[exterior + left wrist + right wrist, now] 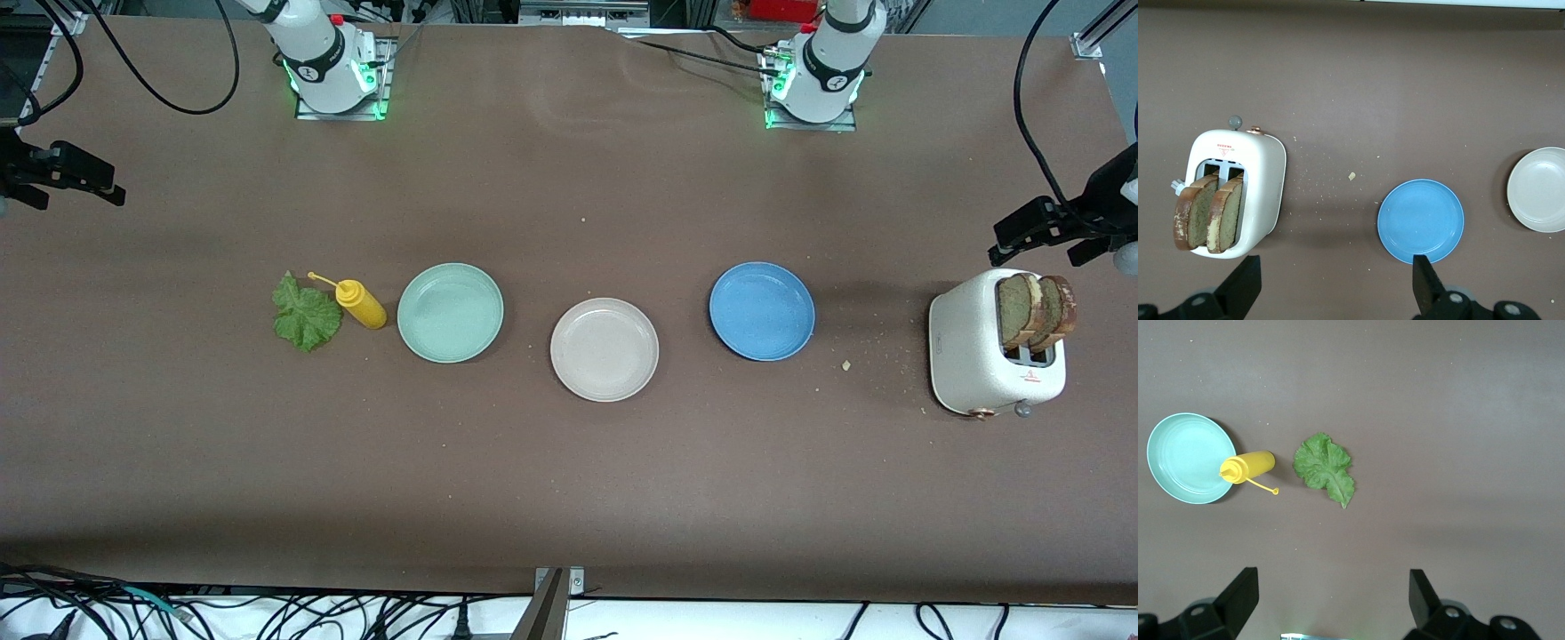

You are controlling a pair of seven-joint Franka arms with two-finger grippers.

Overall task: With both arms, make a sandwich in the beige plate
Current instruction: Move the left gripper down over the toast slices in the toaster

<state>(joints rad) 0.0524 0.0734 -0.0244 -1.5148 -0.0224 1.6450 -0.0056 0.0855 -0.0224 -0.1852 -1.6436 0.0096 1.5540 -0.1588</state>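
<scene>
I am holding my left gripper [1331,287] and right gripper [1331,600] wide open and empty. The beige plate [605,348] sits bare between two other plates. Risk: crushing upright bread slices [1208,213] while extracting them from the toaster [1258,193].

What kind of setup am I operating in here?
Probably a robotics lab bench staged as a kitchen: bare brown table, loose cables along its edge, and a toaster holding bread slices beside an empty blue plate.
</scene>
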